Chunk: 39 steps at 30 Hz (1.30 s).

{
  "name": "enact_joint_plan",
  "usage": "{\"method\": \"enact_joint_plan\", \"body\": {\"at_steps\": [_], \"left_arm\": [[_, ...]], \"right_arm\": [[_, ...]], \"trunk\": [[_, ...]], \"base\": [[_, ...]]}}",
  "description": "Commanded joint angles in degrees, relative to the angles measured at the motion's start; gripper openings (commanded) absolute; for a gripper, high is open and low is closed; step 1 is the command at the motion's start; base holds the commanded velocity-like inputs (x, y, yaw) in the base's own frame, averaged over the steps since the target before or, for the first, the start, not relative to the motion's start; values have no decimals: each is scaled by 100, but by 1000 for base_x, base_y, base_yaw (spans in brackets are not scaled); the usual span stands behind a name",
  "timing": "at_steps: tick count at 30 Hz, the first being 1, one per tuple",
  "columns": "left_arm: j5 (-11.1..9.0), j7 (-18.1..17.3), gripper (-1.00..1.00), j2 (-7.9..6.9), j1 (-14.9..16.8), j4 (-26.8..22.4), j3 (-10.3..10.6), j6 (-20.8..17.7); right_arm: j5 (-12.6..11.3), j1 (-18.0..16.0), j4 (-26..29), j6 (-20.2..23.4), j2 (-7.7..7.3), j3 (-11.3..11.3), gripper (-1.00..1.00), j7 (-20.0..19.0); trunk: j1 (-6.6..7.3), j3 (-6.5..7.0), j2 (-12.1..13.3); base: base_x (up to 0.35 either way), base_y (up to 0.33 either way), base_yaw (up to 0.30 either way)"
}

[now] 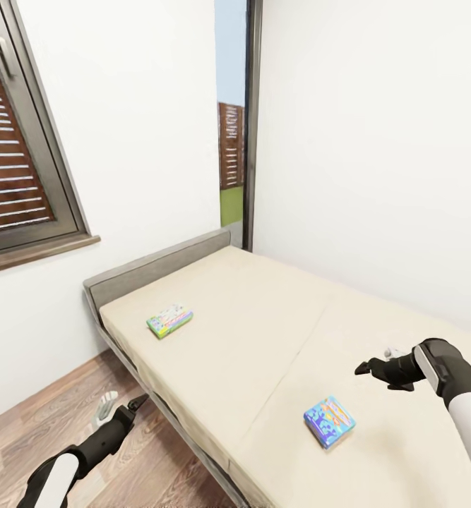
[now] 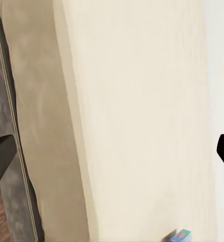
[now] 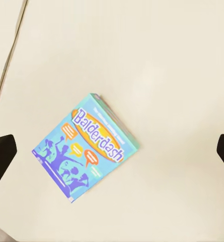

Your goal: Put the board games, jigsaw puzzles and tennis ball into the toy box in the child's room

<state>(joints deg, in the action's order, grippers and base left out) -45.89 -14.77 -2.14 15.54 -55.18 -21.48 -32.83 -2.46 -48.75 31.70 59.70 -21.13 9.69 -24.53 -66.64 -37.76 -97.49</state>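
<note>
Board games first, head view: blue box (image 1: 329, 420) flat on the bed (image 1: 263, 331) at about five o'clock from the mattress middle, near the close edge; second box, green-edged and pale (image 1: 170, 320), flat at about ten o'clock, near the headboard (image 1: 157, 264). Well apart from each other, both untouched. Right gripper (image 1: 366, 367) poised over the sheet at roughly one o'clock from the blue box, apart from it, likely staged for a descent onto that nearer target. Left gripper (image 1: 126, 406) low over the wood floor (image 1: 44, 423) beside the bed frame, parked clear of the work, fingers too small to read with confidence from up here.

Left wrist view: fingertips (image 2: 1, 159) dark at the two frame edges, wide apart, nothing between — released and empty. Beige sheet (image 2: 142, 101) beyond, grey frame edge (image 2: 21, 201) alongside, and a sliver of blue box (image 2: 181, 235) at the picture's border.

Right wrist view: blue box (image 3: 86, 146), printed "Balderdash", lying face up and skewed on the sheet, squarely between the two spread fingertips (image 3: 1, 154). Jaws open, holding nothing, no contact with the box. Skewed lie probably calls for a wrist turn before closing across the narrower sides. No toy box or table to be seen from this spot.
</note>
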Motion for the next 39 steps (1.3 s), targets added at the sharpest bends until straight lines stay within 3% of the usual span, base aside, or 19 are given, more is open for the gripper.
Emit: {"method": "enact_joint_plan", "body": {"at_steps": [1, 14, 39], "left_arm": [[-24, -11, 100, 2, 4, -1, -15, -42], [-22, -27, 100, -2, 2, -1, 0, -37], [42, -1, 100, -4, 2, -1, 4, -36]], "right_arm": [[-23, -24, 5, 30, -2, 14, 100, 9], [-26, -218, -1, 30, -129, 21, 100, 2], [0, -150, -30, 30, -79, -2, 100, 22]], "trunk": [[1, -15, -3], [1, -137, -3], [1, -371, -3]], "base": [[0, 0, 0], [0, 0, 0], [0, 0, 0]]}}
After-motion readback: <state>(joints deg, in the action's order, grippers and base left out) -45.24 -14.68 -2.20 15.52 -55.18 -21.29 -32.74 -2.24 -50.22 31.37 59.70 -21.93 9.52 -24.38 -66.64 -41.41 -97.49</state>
